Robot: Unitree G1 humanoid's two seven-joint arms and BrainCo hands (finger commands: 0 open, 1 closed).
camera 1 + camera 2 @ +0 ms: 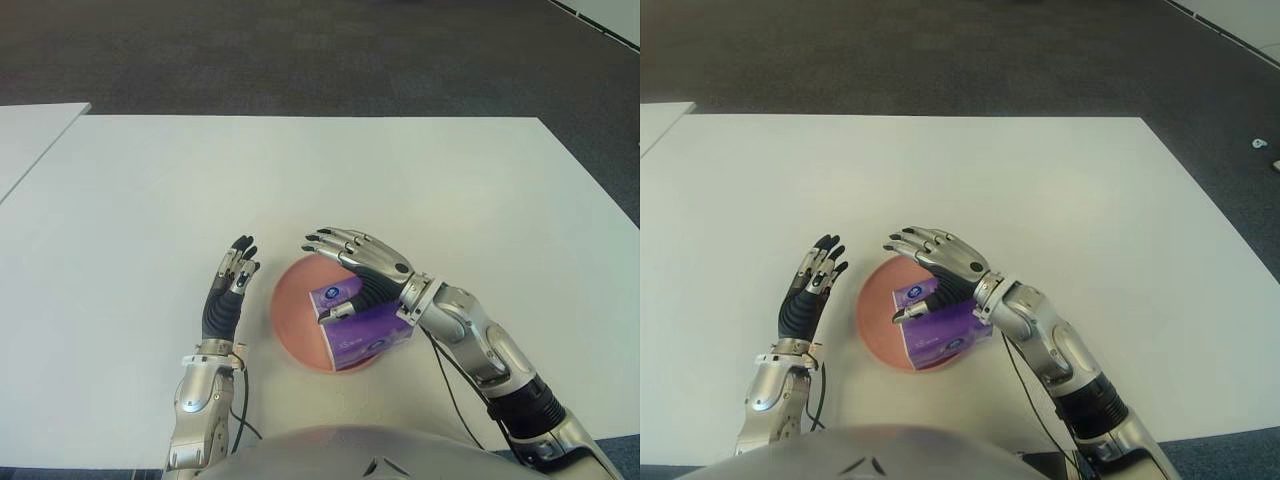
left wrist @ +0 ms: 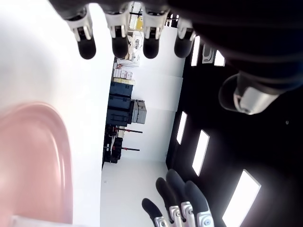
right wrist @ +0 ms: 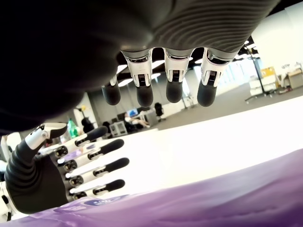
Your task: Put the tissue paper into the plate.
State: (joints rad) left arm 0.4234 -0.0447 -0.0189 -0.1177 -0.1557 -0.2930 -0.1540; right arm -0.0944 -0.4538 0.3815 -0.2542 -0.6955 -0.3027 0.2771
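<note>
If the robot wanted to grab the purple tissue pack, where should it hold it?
Probably across its two long sides, coming down from above. The purple tissue pack is a soft block lying flat in the pink plate, whose rim makes a sideways approach awkward. The right hand hovers over it, fingers open; the left hand is left of the plate, open.

1. You see the surface [image 1: 420, 190] as smooth, matt white, like laminate.
2. The plate [image 1: 290, 310] looks like pink plastic with a soft, dull sheen.
3. The tissue paper [image 1: 365, 335] comes in a glossy purple wrapper that looks like plastic film, with a printed label.
4. Your right hand [image 1: 345, 255] has silvery, metallic-looking finger shells, shiny on the back, with matt black tips and a ribbed black rubbery palm.
5. Your left hand [image 1: 228, 290] shows the same matt black ribbed covering with silvery segments.
6. The floor [image 1: 300, 60] looks like dark, rough carpet.
</note>
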